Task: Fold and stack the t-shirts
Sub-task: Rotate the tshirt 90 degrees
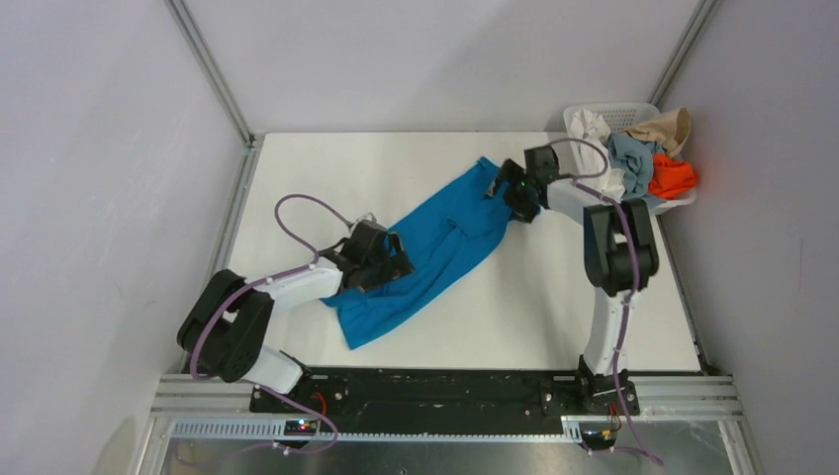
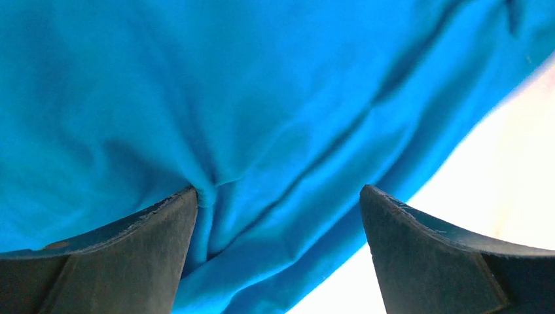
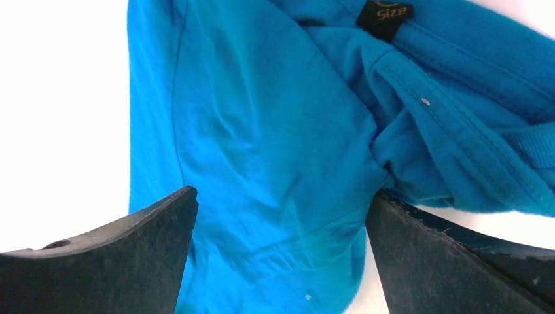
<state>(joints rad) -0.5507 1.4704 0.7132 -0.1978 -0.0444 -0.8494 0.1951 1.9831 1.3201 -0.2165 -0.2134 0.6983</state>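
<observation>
A vivid blue t-shirt (image 1: 440, 247) lies rumpled in a long diagonal strip across the white table (image 1: 554, 297). My left gripper (image 1: 388, 265) is open over its near lower part; blue cloth (image 2: 275, 131) fills the gap between the dark fingers (image 2: 144, 255). My right gripper (image 1: 507, 190) is open over the far end by the collar; a sleeve (image 3: 262, 163) lies between its fingers (image 3: 432, 261), and the black size label (image 3: 385, 13) shows beyond. More t-shirts, white (image 1: 594, 129), grey-blue (image 1: 633, 158), tan (image 1: 668, 127) and orange (image 1: 673, 178), are piled at the back right.
A white plastic lattice basket (image 1: 618, 111) holds the pile of shirts in the back right corner, against the grey wall. Metal frame rails run along the table's left and right edges. The arm bases stand on a black bar at the near edge.
</observation>
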